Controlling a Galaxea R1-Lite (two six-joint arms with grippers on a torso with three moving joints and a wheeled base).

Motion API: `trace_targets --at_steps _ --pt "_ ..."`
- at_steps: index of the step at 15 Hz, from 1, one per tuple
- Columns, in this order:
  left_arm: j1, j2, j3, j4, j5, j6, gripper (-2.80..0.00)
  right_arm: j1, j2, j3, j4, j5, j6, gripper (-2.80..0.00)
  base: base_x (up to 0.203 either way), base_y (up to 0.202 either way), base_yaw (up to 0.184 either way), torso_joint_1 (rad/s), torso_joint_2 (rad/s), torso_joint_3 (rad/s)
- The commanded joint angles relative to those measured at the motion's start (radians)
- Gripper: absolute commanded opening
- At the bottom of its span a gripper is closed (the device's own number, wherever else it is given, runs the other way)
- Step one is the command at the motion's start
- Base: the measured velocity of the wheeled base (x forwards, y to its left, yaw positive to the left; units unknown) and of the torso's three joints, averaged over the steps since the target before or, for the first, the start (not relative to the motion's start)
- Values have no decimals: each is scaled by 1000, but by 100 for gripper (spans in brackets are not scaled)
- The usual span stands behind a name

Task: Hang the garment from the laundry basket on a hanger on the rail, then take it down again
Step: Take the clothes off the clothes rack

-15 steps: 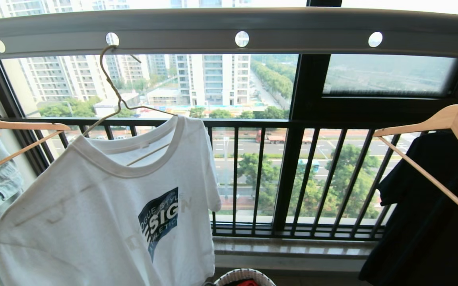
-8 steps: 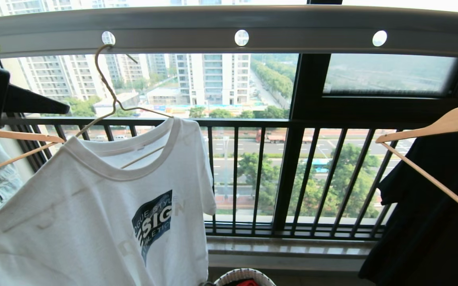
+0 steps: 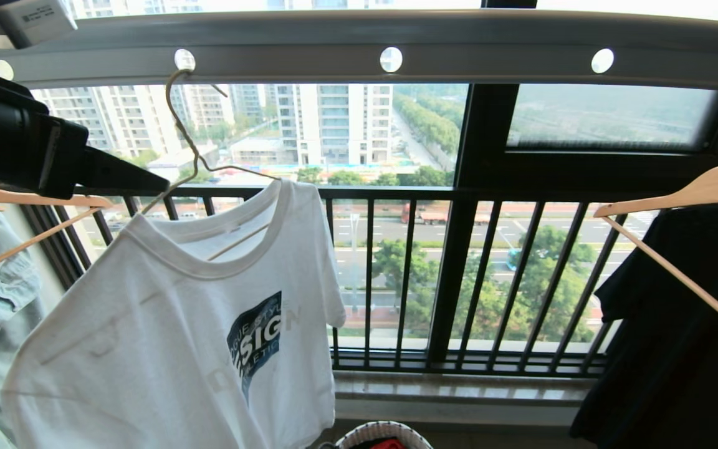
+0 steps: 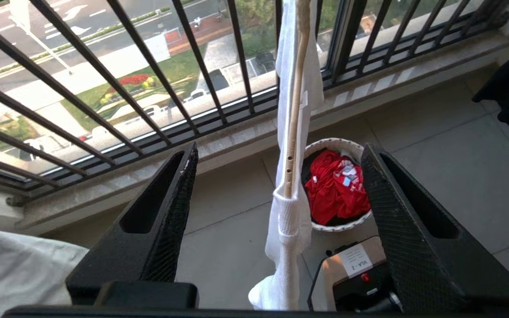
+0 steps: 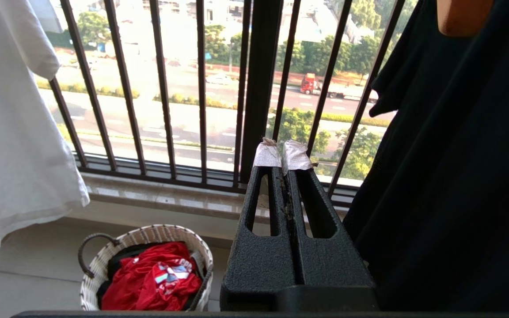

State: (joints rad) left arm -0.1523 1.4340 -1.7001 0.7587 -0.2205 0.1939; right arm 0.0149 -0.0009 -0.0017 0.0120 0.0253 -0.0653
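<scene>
While the soft white T-shirt (image 3: 178, 349) drapes its thin wire hanger (image 3: 194, 159), the left tool (image 4: 281, 176) gapes empty.

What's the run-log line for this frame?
left gripper: open, raised beside thin cream wire hanger | white logo T-shirt: hanging from grey holed rail | right gripper: shut, parked

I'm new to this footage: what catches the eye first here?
A white T-shirt on a thin wire hanger hooked into a hole of the grey rail, left of centre. The left gripper, open, hovers beside it at upper left. Below sits a small basket with red clothing.
</scene>
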Motion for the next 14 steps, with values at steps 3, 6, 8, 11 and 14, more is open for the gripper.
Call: trace_targets --at_steps 3,6,8,11,14 --pt "-1 38 69 -109 -44 -37 0 0 2 0 0 1 -1 -280 0 0 0 0 0 0" --pt "-1 54 144 -248 -46 -41 0 0 1 0 0 1 -1 -280 0 0 0 0 0 0" --pt "-7 68 168 -298 -52 -56 0 0 2 0 0 1 -2 -280 0 0 0 0 0 0" --pt "-20 96 190 -411 -51 -77 0 0 2 0 0 1 -2 -280 0 0 0 0 0 0" --pt "-27 110 189 -438 -50 -89 0 0 2 0 0 1 -2 -280 0 0 0 0 0 0"
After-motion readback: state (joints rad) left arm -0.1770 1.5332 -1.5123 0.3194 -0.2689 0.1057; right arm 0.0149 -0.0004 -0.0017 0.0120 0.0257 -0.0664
